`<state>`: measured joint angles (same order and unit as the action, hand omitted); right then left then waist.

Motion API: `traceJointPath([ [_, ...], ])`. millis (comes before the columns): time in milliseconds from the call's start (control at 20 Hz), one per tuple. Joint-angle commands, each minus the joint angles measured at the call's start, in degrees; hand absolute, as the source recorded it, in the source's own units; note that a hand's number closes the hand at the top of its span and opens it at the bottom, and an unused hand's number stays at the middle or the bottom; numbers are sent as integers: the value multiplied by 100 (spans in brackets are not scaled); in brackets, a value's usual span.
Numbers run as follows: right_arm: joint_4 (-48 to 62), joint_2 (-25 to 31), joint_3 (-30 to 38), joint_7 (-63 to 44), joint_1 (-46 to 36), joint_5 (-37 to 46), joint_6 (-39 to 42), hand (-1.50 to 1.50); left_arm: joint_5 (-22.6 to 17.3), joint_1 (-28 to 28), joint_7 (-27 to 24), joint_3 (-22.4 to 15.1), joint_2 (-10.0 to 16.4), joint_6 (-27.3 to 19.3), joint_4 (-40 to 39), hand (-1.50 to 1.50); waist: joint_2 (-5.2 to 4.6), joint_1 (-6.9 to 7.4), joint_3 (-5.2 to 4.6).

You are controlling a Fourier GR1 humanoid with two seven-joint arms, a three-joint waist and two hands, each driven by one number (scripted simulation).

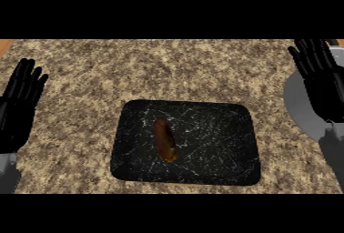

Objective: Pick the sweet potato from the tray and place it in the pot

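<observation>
Left hand (16, 113), right hand (324, 79): fingers (24, 75) straight, well apart from sweet potato (164, 139).

Kitchen, by the look of it: a speckled brown stone counter (168, 68) fills the view, a black veined tray (215, 136) sits on it carrying a sweet potato (164, 139), and at the right edge, half hidden, possibly a grey pot (295, 113).
</observation>
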<state>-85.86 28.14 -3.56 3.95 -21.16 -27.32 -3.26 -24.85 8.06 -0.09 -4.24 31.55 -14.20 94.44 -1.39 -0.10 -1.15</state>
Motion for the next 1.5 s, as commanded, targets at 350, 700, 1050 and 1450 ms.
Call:
traceJointPath([
  [350, 266, 1376, -2520, -502, -2104, 3530, 736, 150, 160, 321, 385, -362, -248, -115, -306, 0, 46, 607, 0],
  [700, 1474, -688, -2981, 53, -2984, 3834, 685, -150, 364, 296, 402, -189, -431, -336, -555, 0, 121, 152, 111],
  [1050, 1510, -1153, -3356, -1097, -3788, 3922, 1954, -150, 548, 727, 1061, -295, -602, -719, -343, 0, 161, 47, 112],
  [1450, 2246, -1999, -4276, -2854, -4793, 3932, 3819, -150, 667, 633, 769, -351, -753, -676, -555, 0, 149, 112, 104],
])
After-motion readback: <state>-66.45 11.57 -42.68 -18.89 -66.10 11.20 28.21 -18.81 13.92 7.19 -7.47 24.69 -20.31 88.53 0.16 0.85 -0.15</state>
